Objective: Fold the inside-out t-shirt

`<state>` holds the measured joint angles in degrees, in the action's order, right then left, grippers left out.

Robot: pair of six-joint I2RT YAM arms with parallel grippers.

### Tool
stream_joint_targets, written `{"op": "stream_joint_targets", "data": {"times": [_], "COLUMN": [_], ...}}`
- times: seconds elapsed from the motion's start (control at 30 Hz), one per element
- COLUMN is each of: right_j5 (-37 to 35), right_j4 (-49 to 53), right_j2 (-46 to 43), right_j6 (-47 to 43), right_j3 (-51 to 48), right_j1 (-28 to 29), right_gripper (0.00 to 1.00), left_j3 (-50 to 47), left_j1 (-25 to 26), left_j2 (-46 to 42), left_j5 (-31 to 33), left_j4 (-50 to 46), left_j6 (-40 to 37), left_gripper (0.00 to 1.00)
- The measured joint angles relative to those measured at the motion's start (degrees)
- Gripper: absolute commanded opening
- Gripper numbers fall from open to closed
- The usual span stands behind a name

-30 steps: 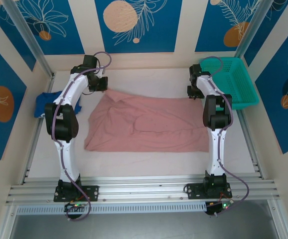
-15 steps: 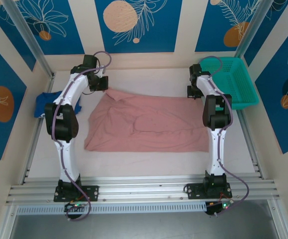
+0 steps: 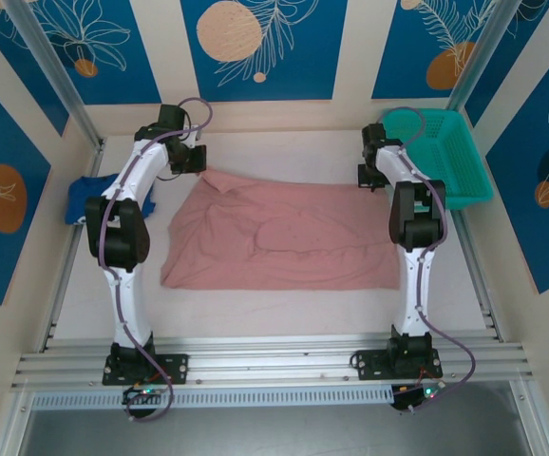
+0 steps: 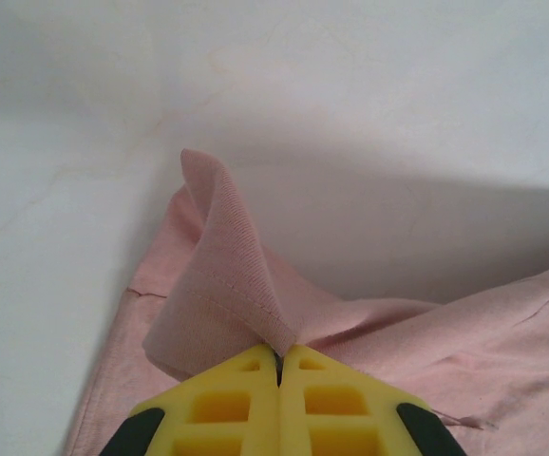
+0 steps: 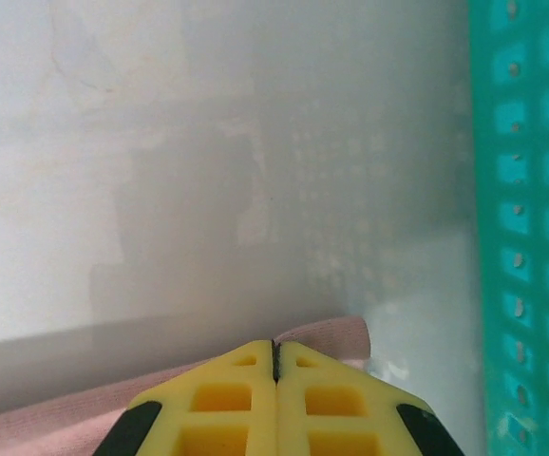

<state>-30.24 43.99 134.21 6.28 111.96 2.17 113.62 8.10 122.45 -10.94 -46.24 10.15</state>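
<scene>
Both arms rise from their bases at the near edge of the table (image 3: 284, 309) and stretch away over it. Their elbow housings are raised and their wrists bend down towards the far side.

The inside-out t-shirt (image 3: 284, 237), dusty pink, lies spread and rumpled between the two arms. Its near hem sits well short of both pincers, and its far edge reaches up to them.

The left pincer (image 4: 279, 353) is closed on the shirt's far left corner. Its yellow fingers are pressed flat together, and a stitched flap of cloth stands up in a peak just ahead of the tips. The rest of the cloth slopes away to the right of it, with bare table beyond.

The right pincer (image 5: 276, 348) is also closed, tip against tip, at the far right corner. The pink hem meets the fingertips there and runs off to the left under them.

A teal perforated basket (image 5: 526, 190) stands just to the right of this pincer, apart from the cloth. A royal-blue garment (image 3: 80, 198) lies crumpled at the table's edge, out to the left of the left arm and nearer than its pincer.
</scene>
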Motion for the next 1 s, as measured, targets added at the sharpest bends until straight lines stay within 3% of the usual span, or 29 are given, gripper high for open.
{"op": "stream_joint_targets", "data": {"times": [0.7,1.0], "right_j5": [0.7,0.2], "right_j4": [-5.4,-6.8], "right_j2": [-7.6,-13.0], "right_j6": [-1.0,-1.0], "right_j3": [-9.3,-14.3], "right_j1": [1.6,2.9], "right_gripper": [0.00,0.00], "left_j3": [-2.1,-6.9], "left_j1": [0.0,0.0], "left_j2": [-0.3,-4.9], "left_j5": [-1.3,-1.6], "left_j4": [1.3,2.8], "left_j6": [1.5,2.5], "left_gripper": [0.00,0.00]}}
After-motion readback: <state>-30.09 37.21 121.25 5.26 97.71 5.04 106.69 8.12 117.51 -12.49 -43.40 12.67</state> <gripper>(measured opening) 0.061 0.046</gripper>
